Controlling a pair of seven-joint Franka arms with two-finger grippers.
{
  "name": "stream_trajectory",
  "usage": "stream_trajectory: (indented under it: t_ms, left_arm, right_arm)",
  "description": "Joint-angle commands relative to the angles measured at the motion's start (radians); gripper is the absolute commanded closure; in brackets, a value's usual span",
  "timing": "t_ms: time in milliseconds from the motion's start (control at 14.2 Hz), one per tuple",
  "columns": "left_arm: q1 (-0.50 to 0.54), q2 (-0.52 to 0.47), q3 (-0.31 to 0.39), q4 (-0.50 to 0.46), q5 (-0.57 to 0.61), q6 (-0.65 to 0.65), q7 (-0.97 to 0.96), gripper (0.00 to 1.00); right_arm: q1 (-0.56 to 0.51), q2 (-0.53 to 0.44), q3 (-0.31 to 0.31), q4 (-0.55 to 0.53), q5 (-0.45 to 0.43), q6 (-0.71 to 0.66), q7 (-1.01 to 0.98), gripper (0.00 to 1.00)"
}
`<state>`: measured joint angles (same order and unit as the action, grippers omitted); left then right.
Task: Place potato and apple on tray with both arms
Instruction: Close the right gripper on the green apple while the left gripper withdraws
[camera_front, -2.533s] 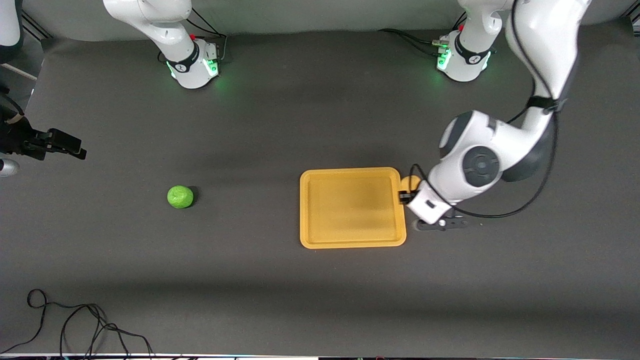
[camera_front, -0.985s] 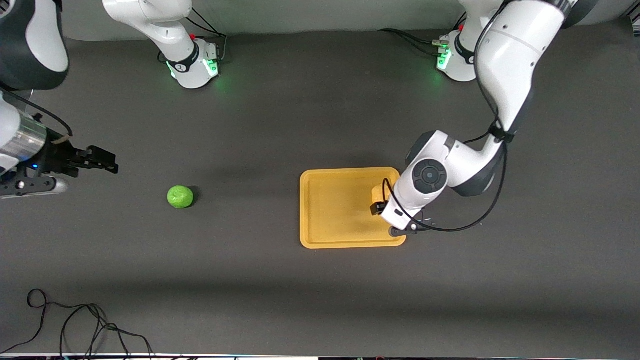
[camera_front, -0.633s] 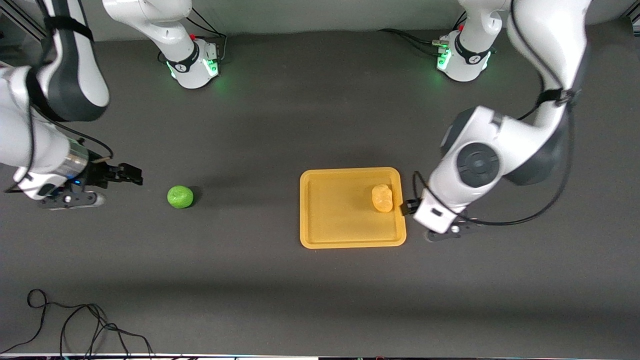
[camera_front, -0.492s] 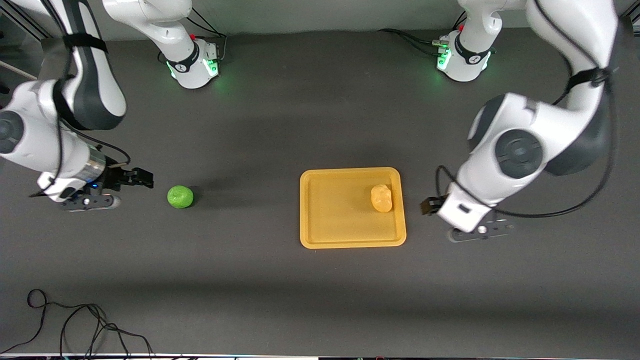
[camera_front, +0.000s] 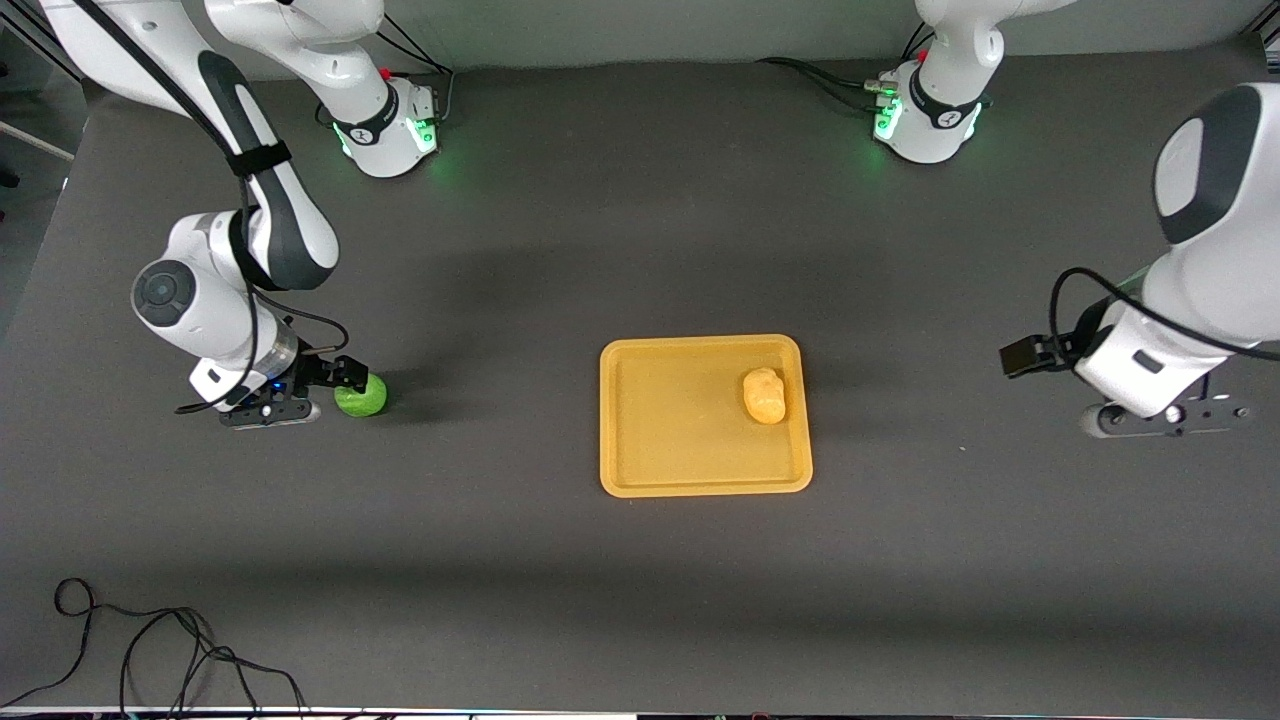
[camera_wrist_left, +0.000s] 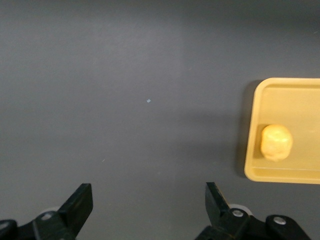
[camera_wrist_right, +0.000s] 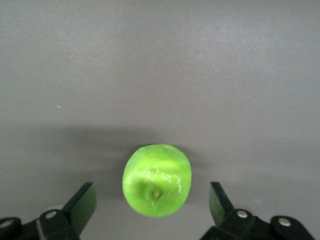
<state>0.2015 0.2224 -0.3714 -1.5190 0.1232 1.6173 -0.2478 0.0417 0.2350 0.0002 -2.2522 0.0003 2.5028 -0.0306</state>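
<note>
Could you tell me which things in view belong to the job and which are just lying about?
Job: potato on the tray; apple on the table, the open right gripper above it; open left gripper.
Lying about: black cable.

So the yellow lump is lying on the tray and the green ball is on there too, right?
Not quite. The potato does lie on the tray, but the apple sits on the table toward the right arm's end, below the open fingers of the right gripper, as the front view shows.
</note>
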Motion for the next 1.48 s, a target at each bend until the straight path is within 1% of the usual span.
stream_trajectory:
  t_ms: [0,70,211,422,492,633,704,844,985,1055,1126,1196,1407]
  left_arm:
    - [0.038,-0.179,-0.003,-0.235,-0.016,0.096,0.015,0.0]
    - [0.048,-0.196,-0.003,-0.268,-0.019,0.114,0.051,0.0]
    - [0.07,-0.198,-0.001,-0.27,-0.062,0.119,0.108,0.0]
    - [0.073,-0.201,0.0,-0.257,-0.059,0.096,0.11,0.0]
    - [0.076,-0.201,0.003,-0.239,-0.06,0.09,0.11,0.0]
    - [0.075,-0.202,0.054,-0.196,-0.071,0.072,0.111,0.0]
    - [0.075,-0.204,0.063,-0.176,-0.073,0.052,0.111,0.0]
    - [0.075,-0.202,0.063,-0.155,-0.073,0.032,0.113,0.0]
    - [0.075,-0.201,0.063,-0.153,-0.073,0.026,0.162,0.0]
    - [0.072,-0.202,0.063,-0.15,-0.071,0.018,0.166,0.0]
    - [0.072,-0.202,0.062,-0.141,-0.071,0.016,0.168,0.0]
    - [0.072,-0.202,0.062,-0.136,-0.071,0.009,0.168,0.0]
    - [0.073,-0.201,0.063,-0.136,-0.074,-0.002,0.168,0.0]
  right_arm:
    - [0.004,0.044,-0.003,-0.02,0.001,0.097,-0.002,0.0]
    - [0.004,0.062,-0.005,-0.029,0.001,0.132,-0.002,0.0]
    - [0.003,0.086,-0.005,-0.05,0.001,0.195,-0.002,0.0]
    - [0.003,0.109,-0.005,-0.055,0.001,0.205,-0.002,0.0]
    - [0.003,0.112,-0.005,-0.055,0.001,0.2,-0.002,0.02]
    - [0.001,0.112,-0.005,-0.053,0.001,0.185,-0.012,0.36]
    - [-0.002,0.11,-0.006,-0.053,0.001,0.167,-0.017,0.41]
    - [-0.003,0.098,-0.009,-0.043,0.001,0.127,-0.017,0.41]
    - [-0.002,0.049,-0.009,-0.023,0.001,0.067,-0.017,0.41]
    - [0.001,0.021,-0.009,0.008,-0.002,0.013,-0.017,0.41]
    - [0.003,0.003,-0.009,0.061,0.001,-0.068,-0.017,0.41]
    - [0.003,0.0,-0.009,0.138,-0.002,-0.175,-0.017,0.41]
    - [0.006,0.02,-0.002,0.424,0.001,-0.495,-0.005,0.41]
